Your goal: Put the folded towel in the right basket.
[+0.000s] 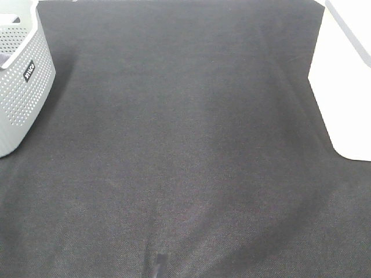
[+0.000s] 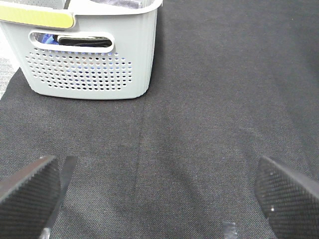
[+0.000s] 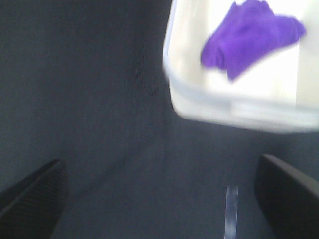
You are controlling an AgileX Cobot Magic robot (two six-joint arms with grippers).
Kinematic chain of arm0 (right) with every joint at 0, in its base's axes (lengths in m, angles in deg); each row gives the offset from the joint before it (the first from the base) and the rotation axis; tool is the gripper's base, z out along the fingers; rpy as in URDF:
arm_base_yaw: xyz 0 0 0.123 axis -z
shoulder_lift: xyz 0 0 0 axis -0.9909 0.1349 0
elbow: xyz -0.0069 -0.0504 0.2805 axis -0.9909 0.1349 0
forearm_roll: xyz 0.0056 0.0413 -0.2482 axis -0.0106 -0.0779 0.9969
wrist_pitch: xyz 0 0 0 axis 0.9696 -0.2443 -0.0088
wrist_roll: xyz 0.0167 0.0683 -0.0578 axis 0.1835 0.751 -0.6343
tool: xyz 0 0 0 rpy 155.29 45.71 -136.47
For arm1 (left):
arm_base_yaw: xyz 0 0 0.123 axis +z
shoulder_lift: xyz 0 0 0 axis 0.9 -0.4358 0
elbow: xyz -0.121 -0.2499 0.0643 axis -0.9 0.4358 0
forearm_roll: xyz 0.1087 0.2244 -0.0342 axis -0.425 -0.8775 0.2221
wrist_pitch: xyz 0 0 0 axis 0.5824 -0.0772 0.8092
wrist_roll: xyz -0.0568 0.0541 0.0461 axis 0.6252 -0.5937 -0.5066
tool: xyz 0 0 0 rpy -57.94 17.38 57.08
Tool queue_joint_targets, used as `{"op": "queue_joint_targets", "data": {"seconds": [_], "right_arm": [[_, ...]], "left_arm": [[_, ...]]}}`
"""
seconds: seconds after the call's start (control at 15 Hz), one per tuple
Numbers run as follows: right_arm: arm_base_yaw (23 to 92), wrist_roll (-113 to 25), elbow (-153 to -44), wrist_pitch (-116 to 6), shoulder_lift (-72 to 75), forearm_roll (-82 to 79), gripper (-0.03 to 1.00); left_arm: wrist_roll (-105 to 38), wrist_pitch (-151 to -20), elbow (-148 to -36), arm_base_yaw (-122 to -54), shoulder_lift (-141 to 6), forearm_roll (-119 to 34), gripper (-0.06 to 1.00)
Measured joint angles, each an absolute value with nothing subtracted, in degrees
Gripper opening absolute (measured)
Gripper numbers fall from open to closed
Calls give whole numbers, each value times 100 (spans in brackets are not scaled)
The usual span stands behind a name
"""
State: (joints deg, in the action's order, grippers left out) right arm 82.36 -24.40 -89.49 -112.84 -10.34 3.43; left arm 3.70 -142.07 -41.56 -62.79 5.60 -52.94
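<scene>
The purple towel (image 3: 251,36) already lies inside the white basket (image 3: 234,94), bunched softly on its pale floor and rather crumpled than neatly folded, so the task looks finished or nearly so. That basket is smooth-walled plastic with a rounded rim, and its image is blurred. The right gripper (image 3: 159,199) hangs just outside the basket's near wall with its black textured fingers (image 3: 35,194) spread wide and nothing between them, a pose that suits having let go. The left gripper (image 2: 159,199) likewise has its fingers apart and bare, facing the grey perforated basket (image 2: 89,64) well apart from the white one; dark cloth shows through its handle slot. A dark woven cloth covers the tabletop (image 1: 185,150) between them.
</scene>
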Motion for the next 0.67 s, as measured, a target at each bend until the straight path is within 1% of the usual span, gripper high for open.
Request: {"op": "queue_joint_targets", "data": {"seconds": [0.2, 0.33, 0.53, 0.67], "right_arm": [[8236, -2429, -7081, -11244, -3263, 343, 97], [8236, -2417, -6170, -11244, -4626, 377, 97], [8236, -2411, -5356, -11296, -6047, 435, 97], [8236, -2411, -5173, -11536, -6735, 435, 97]], "left_arm": [[341, -14207, -4156, -6279, 560, -5294, 99], [215, -14207, -4156, -6279, 560, -5294, 99], [106, -14207, -4156, -6279, 560, -5294, 99], [89, -14207, -4156, -6279, 560, -5294, 99]]}}
